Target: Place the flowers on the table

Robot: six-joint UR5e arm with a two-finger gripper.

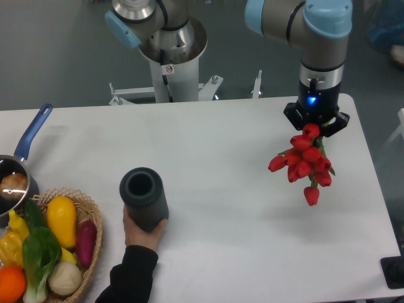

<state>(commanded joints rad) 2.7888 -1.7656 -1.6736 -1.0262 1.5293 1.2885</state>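
Observation:
A bunch of red tulips (304,164) with green stems hangs below my gripper (315,129) at the right side of the white table (221,158). The gripper points down and is shut on the stems at the top of the bunch. The flower heads droop down and to the left, above the table surface. The fingertips are hidden behind the upper flowers. A dark grey cylindrical vase (144,197) stands at the front left of the middle, held by a person's hand (140,233).
A wicker basket (88,208) with vegetables sits at the front left corner. A pot with a blue handle (25,148) is at the left edge. The robot base (170,57) stands behind the table. A black object (394,271) is at the right front edge.

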